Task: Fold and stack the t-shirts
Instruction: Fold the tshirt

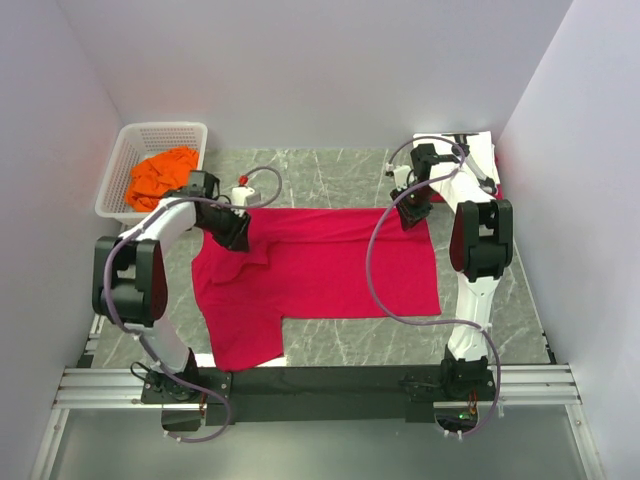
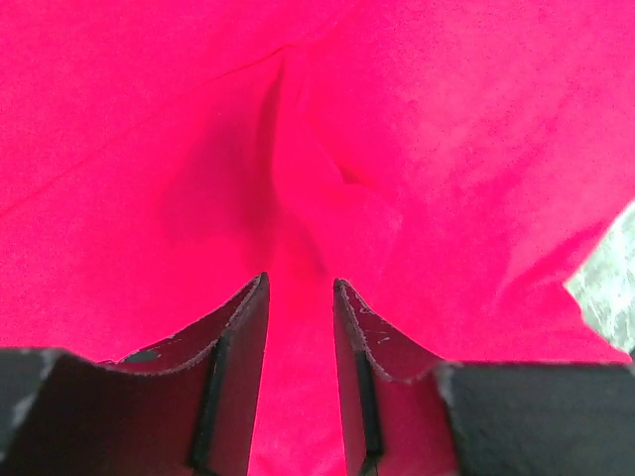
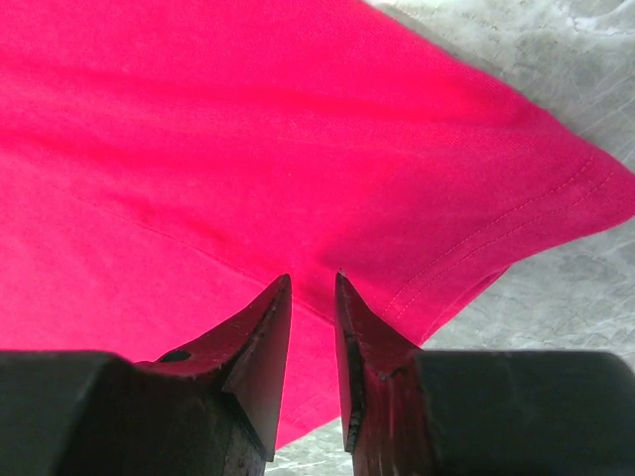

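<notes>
A plain crimson-red fabric t-shirt (image 1: pixel 330 270) is spread flat on the grey marbled bench (image 1: pixel 330 165). Near its far edge are the left gripper (image 2: pixel 300 283) and the right gripper (image 3: pixel 313 278), both part open over the cloth. Being judged limp and light, it is likely best gripped at hems and corners.

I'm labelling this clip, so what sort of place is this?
Probably a robot lab cell, not a home: plain white walls box in a marble-look table, and an aluminium rail carries the arms.
</notes>
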Available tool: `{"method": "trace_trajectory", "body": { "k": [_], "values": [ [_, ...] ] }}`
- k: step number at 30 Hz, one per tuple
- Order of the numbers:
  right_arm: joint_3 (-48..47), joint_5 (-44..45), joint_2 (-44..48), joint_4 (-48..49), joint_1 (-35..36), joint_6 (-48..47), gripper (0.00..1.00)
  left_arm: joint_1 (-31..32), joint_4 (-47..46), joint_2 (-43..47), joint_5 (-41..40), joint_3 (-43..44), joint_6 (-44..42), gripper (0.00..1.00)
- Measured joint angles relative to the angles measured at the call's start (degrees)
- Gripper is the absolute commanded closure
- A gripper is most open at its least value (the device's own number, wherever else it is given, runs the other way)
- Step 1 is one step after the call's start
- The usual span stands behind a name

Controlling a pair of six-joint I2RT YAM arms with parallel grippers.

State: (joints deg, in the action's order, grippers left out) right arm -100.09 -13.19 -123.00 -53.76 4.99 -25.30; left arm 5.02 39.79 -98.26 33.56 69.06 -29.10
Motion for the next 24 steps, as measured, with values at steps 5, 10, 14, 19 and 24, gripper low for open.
{"method": "trace_trajectory", "body": {
  "k": [5, 10, 14, 19, 24],
  "values": [
    [1.16, 1.31, -0.26, 0.24, 0.00, -0.31, 0.70, 4.57, -3.50, -3.72, -2.29, -1.57, 1.62, 0.63],
    [1.90, 2.86, -1.38, 0.20, 0.00, -0.81, 0.72, 9.35, -3.30, -4.76, -3.43, -3.45, 1.66, 0.62],
    [2.73, 3.78, -1.75, -0.04, 0.00, -1.55, 0.72, 10.01, -0.48, -4.55, -2.54, -3.48, -0.50, 0.58],
    [2.82, 3.96, -0.83, -0.09, -0.02, -1.62, 0.72, 4.94, 2.51, -0.90, -0.90, -3.28, -1.18, 0.57],
    [1.38, 3.76, 0.20, -0.44, 0.37, -1.40, 0.73, 1.05, -2.62, 0.83, -6.23, -2.58, 2.62, 0.57]
  ]
}}
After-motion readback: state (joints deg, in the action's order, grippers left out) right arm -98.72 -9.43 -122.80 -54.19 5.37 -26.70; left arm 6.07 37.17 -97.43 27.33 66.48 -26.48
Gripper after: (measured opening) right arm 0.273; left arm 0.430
